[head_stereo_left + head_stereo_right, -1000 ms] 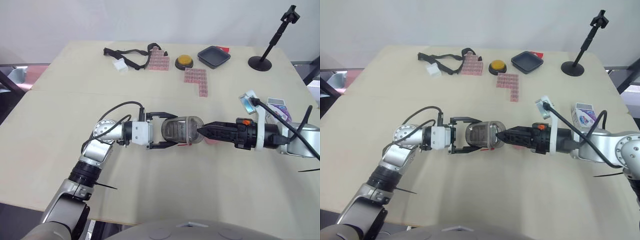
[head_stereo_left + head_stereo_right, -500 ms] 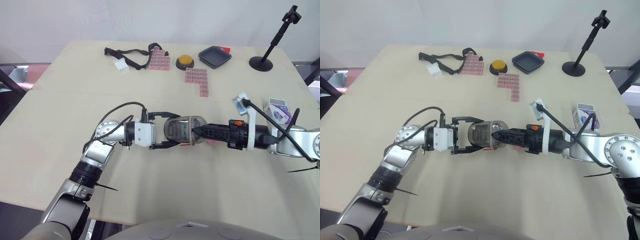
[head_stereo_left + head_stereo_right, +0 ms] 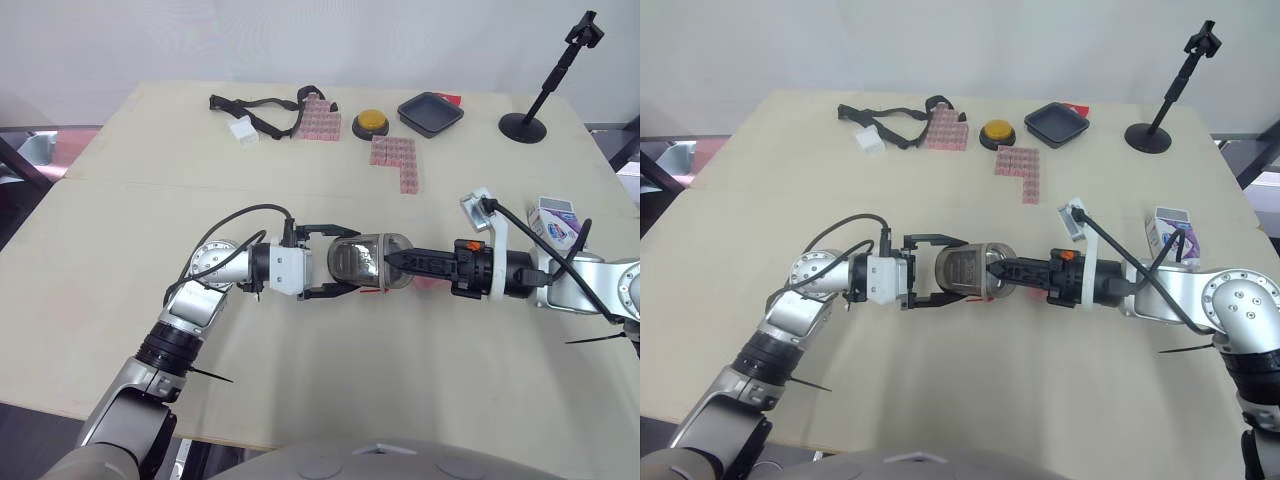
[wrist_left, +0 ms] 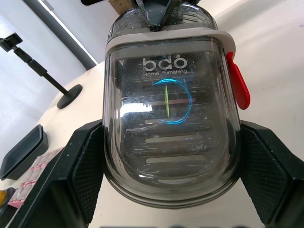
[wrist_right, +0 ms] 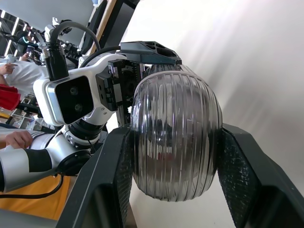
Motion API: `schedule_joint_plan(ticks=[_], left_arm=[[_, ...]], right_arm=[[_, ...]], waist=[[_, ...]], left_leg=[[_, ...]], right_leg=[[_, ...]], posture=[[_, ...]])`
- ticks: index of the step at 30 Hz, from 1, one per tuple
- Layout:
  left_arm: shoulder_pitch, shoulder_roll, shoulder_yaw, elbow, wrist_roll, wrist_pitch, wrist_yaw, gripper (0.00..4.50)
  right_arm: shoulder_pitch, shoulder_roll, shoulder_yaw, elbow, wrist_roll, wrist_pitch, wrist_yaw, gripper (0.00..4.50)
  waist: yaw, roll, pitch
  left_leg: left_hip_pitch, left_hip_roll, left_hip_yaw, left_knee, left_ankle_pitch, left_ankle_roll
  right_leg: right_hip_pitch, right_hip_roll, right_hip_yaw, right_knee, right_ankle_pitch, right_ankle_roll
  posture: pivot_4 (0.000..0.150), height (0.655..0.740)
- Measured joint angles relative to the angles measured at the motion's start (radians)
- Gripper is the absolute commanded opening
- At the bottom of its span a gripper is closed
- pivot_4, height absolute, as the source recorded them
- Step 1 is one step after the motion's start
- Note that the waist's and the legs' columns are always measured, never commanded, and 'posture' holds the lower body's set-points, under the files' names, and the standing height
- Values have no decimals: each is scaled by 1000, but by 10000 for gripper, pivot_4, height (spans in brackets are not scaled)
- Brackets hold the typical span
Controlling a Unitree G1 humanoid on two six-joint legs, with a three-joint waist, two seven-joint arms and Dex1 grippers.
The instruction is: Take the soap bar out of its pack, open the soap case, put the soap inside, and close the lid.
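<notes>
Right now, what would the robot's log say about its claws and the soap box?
left claw: gripping soap case | right claw: gripping its other end | case state: looks shut | soap pack: on table, robot's right

Table (image 3: 120, 300): 1 wide, pale beige top in front of me, matte, running past both sides of my view.
Seam (image 3: 150, 184): 1 thin line crossing the top from side to side, dividing it into 2 boards.
Wall (image 3: 300, 40): plain, pale grey-white, behind the far edge.
Floor (image 3: 30, 450): dark grey, beyond my near-left corner.
Light: even, with soft shadows.
</notes>
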Motion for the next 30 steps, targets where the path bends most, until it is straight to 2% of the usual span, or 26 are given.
schedule_joint_plan(ticks=[6,12,19,23,30], left_arm=[[2,2,-4,-3,-1,2,0,34622],[8,8,-5,-17,-33,2,0,34622],[15,23,-7,-20,-37,22,3,34622],[19,26,-7,-20,-38,40,3,34622],[24,38,-8,-20,-39,60,-5,34622]], right_arm=[[9,0,-3,2,-2,2,13,19992],[10,8,-41,69,-8,65,139,19992],[11,-17,-46,78,-5,100,187,19992],[36,-50,-78,84,-4,101,182,19992],[91,-193,-182,187,-1,132,158,19992]], waist=[[0,0,0],[0,0,0],[0,0,0],[2,0,0],[2,0,0]], left_leg=[[0,0,0,0,0,0],[0,0,0,0,0,0],[0,0,0,0,0,0],[-1,0,0,0,0,0],[-1,0,0,0,0,0]], right_leg=[[0,0,0,0,0,0],[0,0,0,0,0,0],[0,0,0,0,0,0],[0,0,0,-1,0,0],[0,0,0,-1,0,0]], posture=[[1500,7338],[1500,7338],[1500,7338],[1500,7338],[1500,7338]])
